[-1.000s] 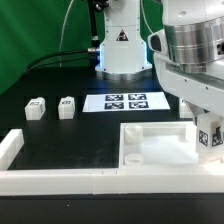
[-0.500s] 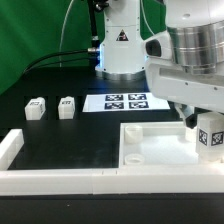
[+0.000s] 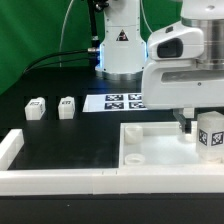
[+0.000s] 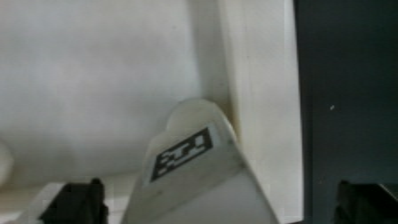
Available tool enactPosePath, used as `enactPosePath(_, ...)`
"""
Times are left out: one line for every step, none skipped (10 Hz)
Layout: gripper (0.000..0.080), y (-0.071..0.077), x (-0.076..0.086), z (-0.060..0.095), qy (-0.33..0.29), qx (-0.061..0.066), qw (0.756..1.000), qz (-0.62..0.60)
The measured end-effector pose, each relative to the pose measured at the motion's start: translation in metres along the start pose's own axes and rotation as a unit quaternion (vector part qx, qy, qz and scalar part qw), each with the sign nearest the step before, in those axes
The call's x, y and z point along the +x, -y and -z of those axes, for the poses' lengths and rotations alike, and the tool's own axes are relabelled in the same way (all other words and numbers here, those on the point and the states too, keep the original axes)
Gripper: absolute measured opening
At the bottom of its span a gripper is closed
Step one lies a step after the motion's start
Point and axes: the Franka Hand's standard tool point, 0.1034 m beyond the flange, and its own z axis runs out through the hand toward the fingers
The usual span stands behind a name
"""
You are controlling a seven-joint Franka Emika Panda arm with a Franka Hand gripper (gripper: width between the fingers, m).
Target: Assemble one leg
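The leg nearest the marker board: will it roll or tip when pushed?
The leg looks blocky and flat-faced, so it would probably slide, not roll. It sits low on the table, so tipping seems unlikely. Being small, it is likely light.

Table (image 3: pixel 70 135): legs (image 3: pixel 36 107), marker board (image 3: pixel 122 101), panel (image 3: pixel 165 150)

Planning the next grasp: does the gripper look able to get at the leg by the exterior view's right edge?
Likely yes: the gripper is open and straddles the leg from above, with nothing between them.
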Motion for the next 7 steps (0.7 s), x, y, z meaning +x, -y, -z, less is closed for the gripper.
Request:
enactPosePath(0.0649, 0.0016, 0.0009, 0.0000, -0.005, -0.009, 0.997, 0.072)
enactPosePath(0.0649, 0.0020, 0.0007, -0.0004, -0.005, -0.010, 0.994, 0.106)
enactPosePath(0.0649, 0.0004, 0.0012, -0.0005, -0.005, -0.010, 0.988, 0.153)
enactPosePath(0.0649, 0.0006, 0.0009, -0.0011, -0.004, -0.010, 0.988, 0.154)
enactPosePath(0.0649, 0.0006, 0.0007, -0.0015, -0.004, -0.010, 0.988, 0.153)
enactPosePath(0.0561, 0.0005, 0.0007, -0.0017, -0.004, -0.010, 0.988, 0.153)
enactPosePath(0.0427, 0.0005, 0.0006, -0.0018, -0.004, -0.010, 0.988, 0.153)
